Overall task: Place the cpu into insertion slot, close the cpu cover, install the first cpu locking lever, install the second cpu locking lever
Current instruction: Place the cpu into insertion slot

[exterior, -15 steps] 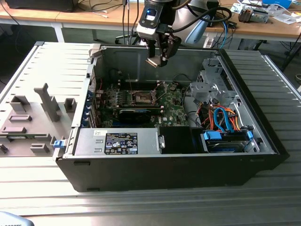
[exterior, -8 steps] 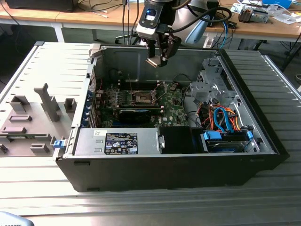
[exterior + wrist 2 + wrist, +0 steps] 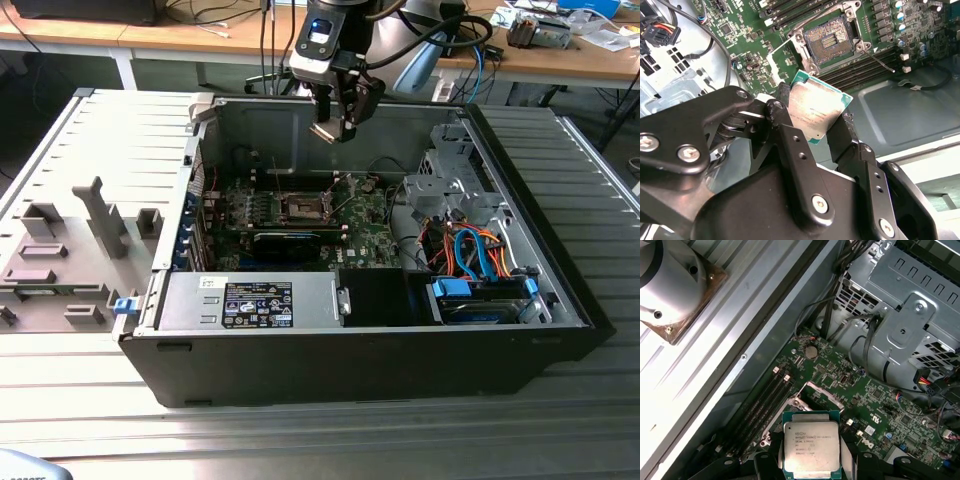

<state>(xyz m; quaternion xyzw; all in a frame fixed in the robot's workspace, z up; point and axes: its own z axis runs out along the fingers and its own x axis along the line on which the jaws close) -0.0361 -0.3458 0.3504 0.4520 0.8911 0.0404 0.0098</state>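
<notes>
1. A ribbed grey counter (image 3: 300, 440) carries everything.
2. An open black computer case (image 3: 350, 370) lies on it, with grey holders standing on the exterior view's left.
3. A green circuit board (image 3: 365, 235) covers the case floor towards the far wall.
4. The tool (image 3: 335, 130) hangs above the far part of the case, clear of the board. Its black fingers (image 3: 790, 135) are pinching the cpu by two opposite edges.
5. The insertion slot (image 3: 829, 40) sits on the board below the tool, bare, with its dark contact field showing.
6. The cpu cover (image 3: 825, 393) stands tilted up at one side of the slot.
7. The cpu (image 3: 816, 107) is in the air between the fingers, with its pale metal face towards both wrist views, near the slot but not touching it.
8. A thin lever (image 3: 880, 59) juts out from the slot's corner.
</notes>
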